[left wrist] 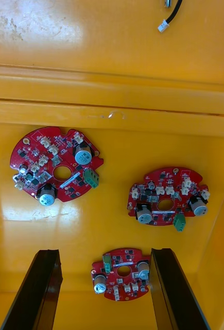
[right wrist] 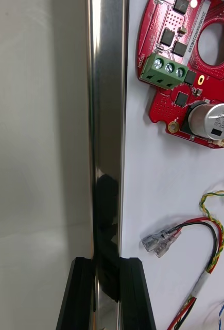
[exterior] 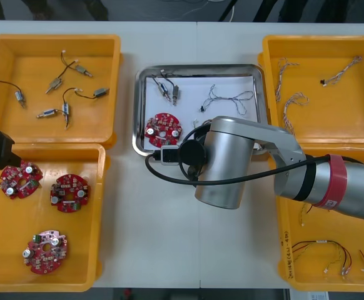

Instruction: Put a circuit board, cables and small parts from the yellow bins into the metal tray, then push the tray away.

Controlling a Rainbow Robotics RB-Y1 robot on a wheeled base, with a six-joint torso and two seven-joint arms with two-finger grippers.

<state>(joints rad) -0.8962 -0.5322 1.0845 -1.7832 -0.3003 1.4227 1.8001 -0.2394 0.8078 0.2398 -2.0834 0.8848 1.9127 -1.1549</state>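
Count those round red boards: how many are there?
4 red boards: three in the near-left yellow bin, one in the metal tray. The right arm may hide others.

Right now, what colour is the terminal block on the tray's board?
Green terminal block, right wrist view.

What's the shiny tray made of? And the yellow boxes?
The metal tray looks like polished steel: its rim, gripped by the right gripper, shows dark reflections like a mirror. Its floor looks white, perhaps paper; I can't tell. The yellow bins look like glossy moulded plastic: even colour, rounded edges, soft glare. The left gripper hangs open over one.
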